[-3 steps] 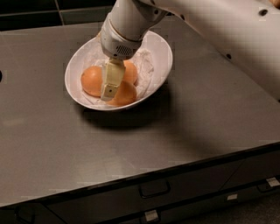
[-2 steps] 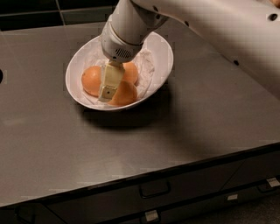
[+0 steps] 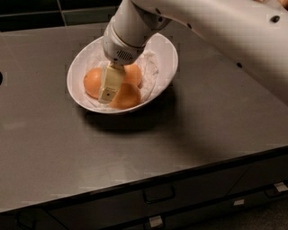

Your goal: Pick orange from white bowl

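The white bowl (image 3: 167, 53), lined with crumpled white paper, stands on the dark counter at the upper left. Three oranges lie in it: one on the left (image 3: 91, 81), one at the front (image 3: 129, 97) and one at the back (image 3: 134, 73). My gripper (image 3: 109, 88) reaches down into the bowl from the white arm (image 3: 135, 27). Its cream tip sits between the left orange and the front orange and touches or nearly touches both. The arm hides part of the back orange and the bowl's far rim.
The dark grey counter (image 3: 202, 134) stretches around the bowl, with its front edge above drawers with handles (image 3: 158, 194). A dark tiled wall (image 3: 45, 13) runs behind the counter. The arm's white upper link (image 3: 234, 31) crosses the upper right.
The gripper has hardly moved inside the bowl. The bowl and the oranges have stayed in place.
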